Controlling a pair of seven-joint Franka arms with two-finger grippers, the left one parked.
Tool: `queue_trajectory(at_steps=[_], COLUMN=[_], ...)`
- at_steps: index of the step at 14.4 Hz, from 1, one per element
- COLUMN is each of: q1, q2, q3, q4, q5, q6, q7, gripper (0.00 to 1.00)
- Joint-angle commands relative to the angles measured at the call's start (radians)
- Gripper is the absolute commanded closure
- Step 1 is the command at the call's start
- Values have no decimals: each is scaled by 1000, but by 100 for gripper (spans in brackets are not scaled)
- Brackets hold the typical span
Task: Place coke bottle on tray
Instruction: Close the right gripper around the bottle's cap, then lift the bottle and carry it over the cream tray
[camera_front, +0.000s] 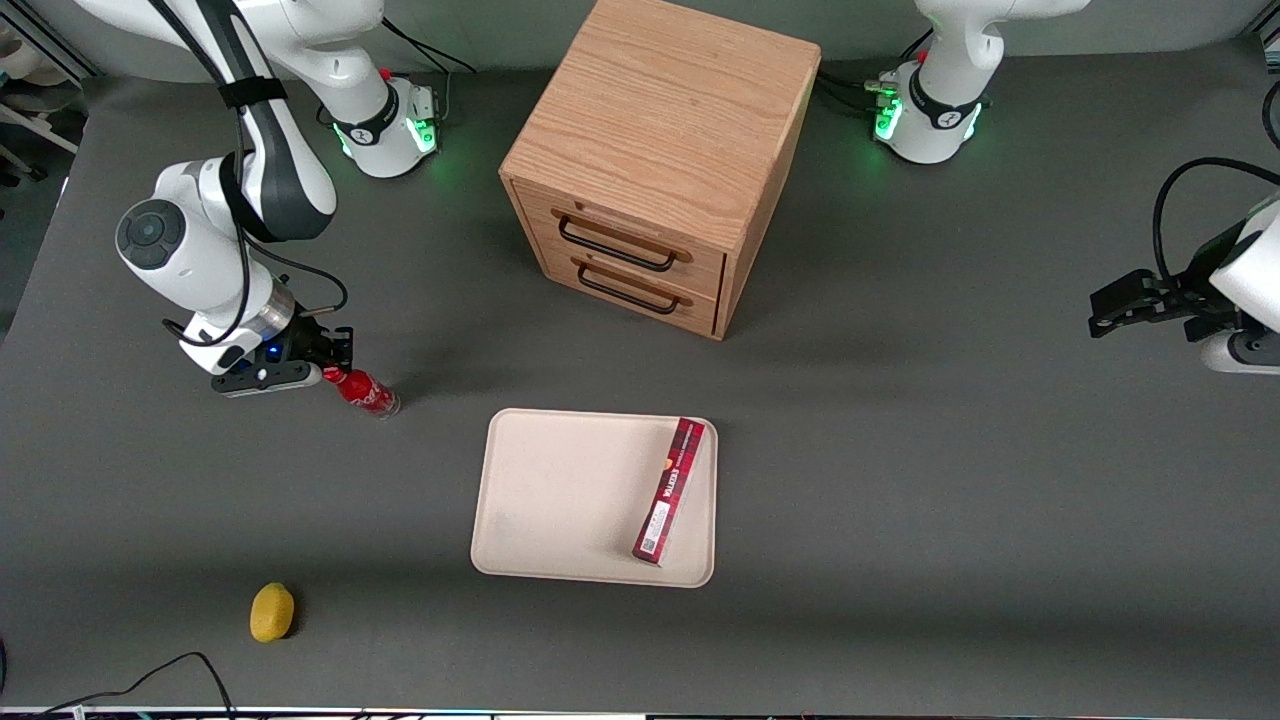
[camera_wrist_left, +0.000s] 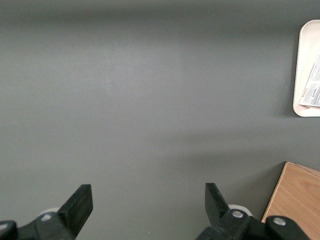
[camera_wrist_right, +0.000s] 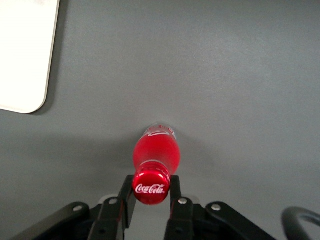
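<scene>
The coke bottle (camera_front: 362, 392), small, glossy red with a red cap, is at the working arm's end of the table, apart from the tray. My right gripper (camera_front: 326, 373) is at its top. In the right wrist view the gripper (camera_wrist_right: 151, 190) has its two black fingers pressed against the neck just under the lettered cap, and the bottle (camera_wrist_right: 155, 152) points down at the grey table. I cannot tell whether its base touches the table. The cream-beige tray (camera_front: 560, 500) lies flat mid-table, nearer the front camera than the bottle; a corner of it shows in the right wrist view (camera_wrist_right: 22, 55).
A long flat red box (camera_front: 670, 490) lies on the tray along the edge toward the parked arm. A wooden two-drawer cabinet (camera_front: 660, 160) stands farther from the camera than the tray. A yellow lemon (camera_front: 271, 612) lies near the table's front edge.
</scene>
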Motion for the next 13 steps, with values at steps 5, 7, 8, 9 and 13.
queue_trajectory(at_steps=[5, 7, 8, 9, 13], q1=[-7, -10, -13, -11, -10], q2=[-193, -188, -179, -164, -8], q3=[-11, -16, -16, -16, -11], q4=[108, 304, 408, 507, 878], q5=[-14, -14, -14, -14, -10], q6=[-391, -641, -750, -842, -1104], q7=[-38, -48, -48, -45, -30], gripper=[100, 100, 100, 100, 100])
